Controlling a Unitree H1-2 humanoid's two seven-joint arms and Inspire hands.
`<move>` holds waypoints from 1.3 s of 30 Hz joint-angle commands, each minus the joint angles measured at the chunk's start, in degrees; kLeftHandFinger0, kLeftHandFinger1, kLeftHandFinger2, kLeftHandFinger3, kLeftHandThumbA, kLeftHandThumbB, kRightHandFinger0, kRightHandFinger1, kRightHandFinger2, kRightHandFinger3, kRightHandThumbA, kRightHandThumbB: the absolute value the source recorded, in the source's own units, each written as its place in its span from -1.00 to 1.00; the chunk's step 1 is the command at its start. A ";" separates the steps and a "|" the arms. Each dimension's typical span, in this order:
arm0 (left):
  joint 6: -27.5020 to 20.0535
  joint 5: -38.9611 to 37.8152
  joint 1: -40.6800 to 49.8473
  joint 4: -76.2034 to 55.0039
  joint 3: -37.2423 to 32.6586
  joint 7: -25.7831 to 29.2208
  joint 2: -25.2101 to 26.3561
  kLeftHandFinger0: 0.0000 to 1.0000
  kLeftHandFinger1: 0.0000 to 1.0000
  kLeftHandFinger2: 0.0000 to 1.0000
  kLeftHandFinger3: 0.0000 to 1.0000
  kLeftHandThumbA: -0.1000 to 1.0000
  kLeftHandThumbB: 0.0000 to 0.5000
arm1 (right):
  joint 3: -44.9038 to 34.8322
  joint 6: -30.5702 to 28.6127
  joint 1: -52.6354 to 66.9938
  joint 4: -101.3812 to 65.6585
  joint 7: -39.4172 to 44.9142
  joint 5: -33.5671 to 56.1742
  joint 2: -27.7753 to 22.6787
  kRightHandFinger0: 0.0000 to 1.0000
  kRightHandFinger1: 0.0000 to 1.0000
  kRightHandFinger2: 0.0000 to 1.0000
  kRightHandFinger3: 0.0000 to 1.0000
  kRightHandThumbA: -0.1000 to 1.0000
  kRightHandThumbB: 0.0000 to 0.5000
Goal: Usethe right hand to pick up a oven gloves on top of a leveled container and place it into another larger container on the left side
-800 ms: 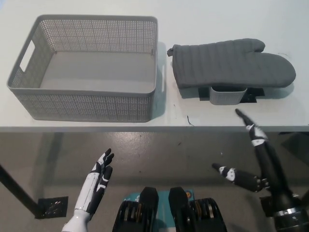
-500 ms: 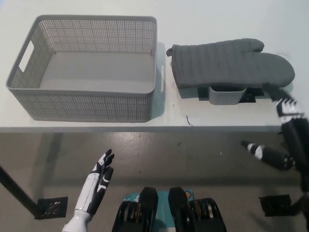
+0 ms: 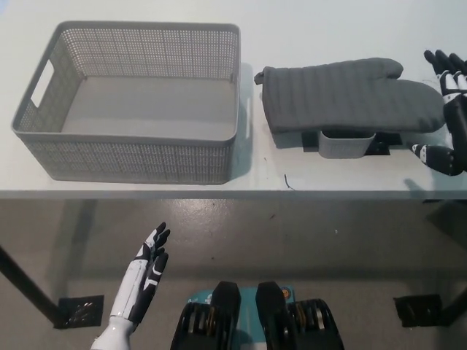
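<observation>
A dark grey quilted oven glove (image 3: 350,95) lies flat on a small grey container (image 3: 345,143) at the right of the white table. My black right hand (image 3: 450,109) is open at the picture's right edge, beside the glove's rounded tip, its fingers spread upward and nothing held. A large grey perforated basket (image 3: 44,157) stands empty at the table's left. My white left hand (image 3: 146,273) rests open below the table edge at lower left.
The white table (image 3: 328,29) ends in a front edge across the picture's middle, with grey floor below. A black base shows under the small container. A narrow gap separates basket and glove.
My right hand has risen from below the table's front edge to the right end of the glove. The left hand and the objects have stayed put.
</observation>
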 commanded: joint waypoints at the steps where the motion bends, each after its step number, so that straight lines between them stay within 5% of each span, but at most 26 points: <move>1: -3.27 0.48 -0.78 -0.98 0.26 1.35 0.29 1.00 1.00 1.00 1.00 1.00 -0.55 | 1.43 3.03 -3.23 2.07 -0.50 -4.11 -0.98 1.00 1.00 1.00 1.00 1.00 0.15; 9: -3.31 0.48 -0.88 -0.78 0.34 1.36 0.20 1.00 1.00 1.00 1.00 1.00 -0.48 | 3.57 3.66 -4.94 7.12 -1.36 -3.80 -0.41 1.00 1.00 1.00 1.00 1.00 0.32; 39: -3.23 0.77 -1.03 -1.10 0.45 1.15 0.12 1.00 1.00 1.00 1.00 1.00 -0.54 | 10.62 5.21 -16.60 22.12 -2.34 -4.99 -0.68 1.00 1.00 1.00 1.00 1.00 0.37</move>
